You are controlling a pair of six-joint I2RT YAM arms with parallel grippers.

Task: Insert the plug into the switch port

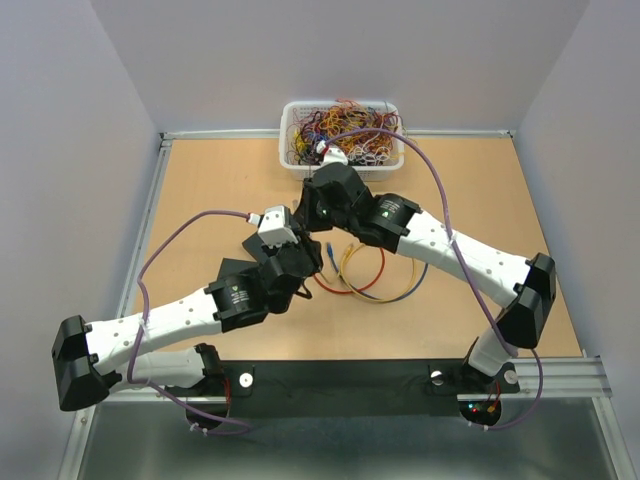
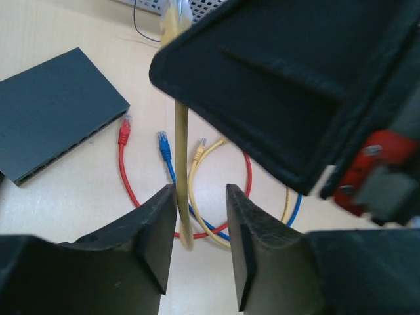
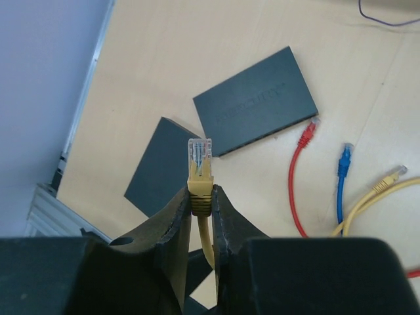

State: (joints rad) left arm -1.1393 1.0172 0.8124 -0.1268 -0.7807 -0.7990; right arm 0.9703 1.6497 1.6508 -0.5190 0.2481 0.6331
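**A:** Where is the plug?

**B:** The yellow plug (image 3: 199,157) is clamped between the fingers of the right gripper (image 3: 201,197), with its clear tip poking out past the fingertips. It is held up off the table (image 1: 220,180), apart from the switch (image 3: 256,102) and not in any port.

**A:** And the wire behind it?

**B:** The yellow cable (image 2: 181,151) hangs down and passes between the fingers of the left gripper (image 2: 200,216). Those jaws stand parted, wider than the cable. It runs close along one finger (image 2: 161,230), but I cannot tell whether it touches.

**A:** How does the switch lie?

**B:** Flat on the table, a dark box with its row of ports along one long side.

**A:** What lies around it?

**B:** A red plug (image 2: 123,131) lies just beside the port side, near one corner. A blue plug (image 2: 163,141) lies farther from the switch, and a second yellow plug (image 2: 200,147) lies farther again. Their wires loop away from the switch. By the switch's short end away from the red plug, near one corner, lies a second dark box (image 3: 161,167); I cannot tell what it is. Beyond the switch, at the table's far edge, stands a white basket (image 1: 292,150) full of tangled wires.
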